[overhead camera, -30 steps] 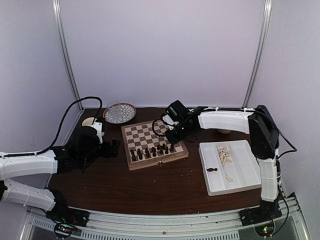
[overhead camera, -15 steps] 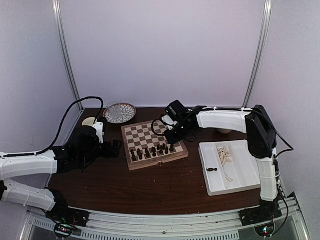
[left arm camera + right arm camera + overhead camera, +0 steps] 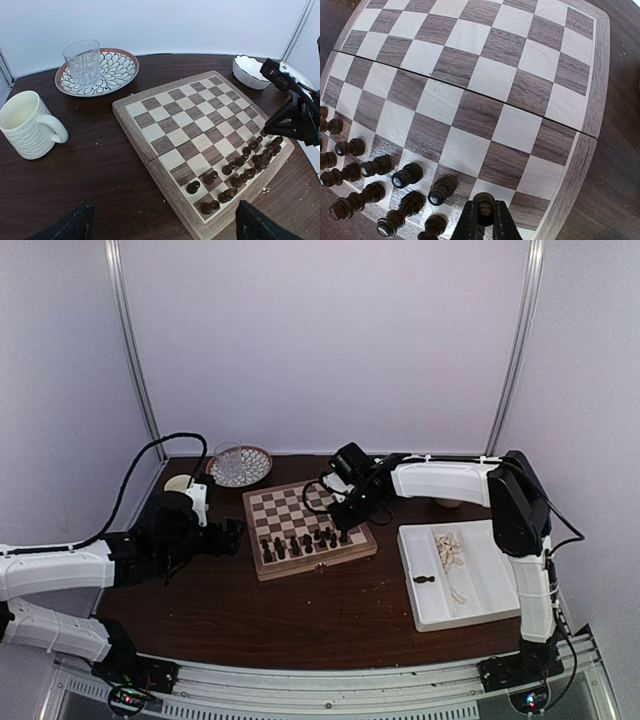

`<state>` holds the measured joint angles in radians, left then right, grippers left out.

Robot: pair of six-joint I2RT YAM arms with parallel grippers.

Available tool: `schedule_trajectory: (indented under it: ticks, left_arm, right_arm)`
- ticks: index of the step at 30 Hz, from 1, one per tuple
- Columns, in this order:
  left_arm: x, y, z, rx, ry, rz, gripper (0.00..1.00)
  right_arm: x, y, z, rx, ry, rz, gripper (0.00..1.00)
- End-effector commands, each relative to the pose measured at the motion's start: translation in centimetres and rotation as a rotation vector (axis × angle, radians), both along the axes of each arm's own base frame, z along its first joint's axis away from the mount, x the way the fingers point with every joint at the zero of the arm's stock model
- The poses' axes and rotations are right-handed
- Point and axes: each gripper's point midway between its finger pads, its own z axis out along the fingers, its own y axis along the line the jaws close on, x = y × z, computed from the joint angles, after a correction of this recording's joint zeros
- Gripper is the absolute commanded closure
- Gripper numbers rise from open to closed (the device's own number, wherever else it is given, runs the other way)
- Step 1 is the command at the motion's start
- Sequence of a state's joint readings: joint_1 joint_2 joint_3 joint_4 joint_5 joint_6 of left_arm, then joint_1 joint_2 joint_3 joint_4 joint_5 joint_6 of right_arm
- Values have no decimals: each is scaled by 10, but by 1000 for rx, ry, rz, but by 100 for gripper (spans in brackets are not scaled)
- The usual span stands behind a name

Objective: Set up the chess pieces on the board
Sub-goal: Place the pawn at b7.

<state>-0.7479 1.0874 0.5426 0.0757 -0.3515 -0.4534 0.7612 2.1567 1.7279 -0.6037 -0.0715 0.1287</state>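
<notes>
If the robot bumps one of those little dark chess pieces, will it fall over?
Probably. The dark chess pieces look tall on small bases, so a nudge may tip one. They stand close together, so it could knock neighbours. Being round, it might roll on the board.

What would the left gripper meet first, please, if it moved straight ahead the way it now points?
Most likely the near edge of the chessboard, which lies just ahead of the open left gripper; the depth is hard to judge.
</notes>
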Motion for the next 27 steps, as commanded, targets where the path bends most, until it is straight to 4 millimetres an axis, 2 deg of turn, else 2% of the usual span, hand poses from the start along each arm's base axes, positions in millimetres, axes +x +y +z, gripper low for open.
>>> schedule_trajectory:
  ticks: [1, 12, 22, 27]
  left_arm:
    - [3, -3, 8, -23, -32, -9, 2]
    - [2, -4, 11, -26, -29, -14, 2]
    - [2, -5, 11, -25, -26, -18, 2]
    - [2, -5, 10, -24, -26, -17, 3]
  right_arm:
    - [4, 1, -2, -7, 0, 4, 97]
    - [3, 1, -4, -13, 6, 8, 96]
    - [4, 0, -2, -14, 0, 5, 84]
    - [5, 1, 0, -13, -3, 5, 82]
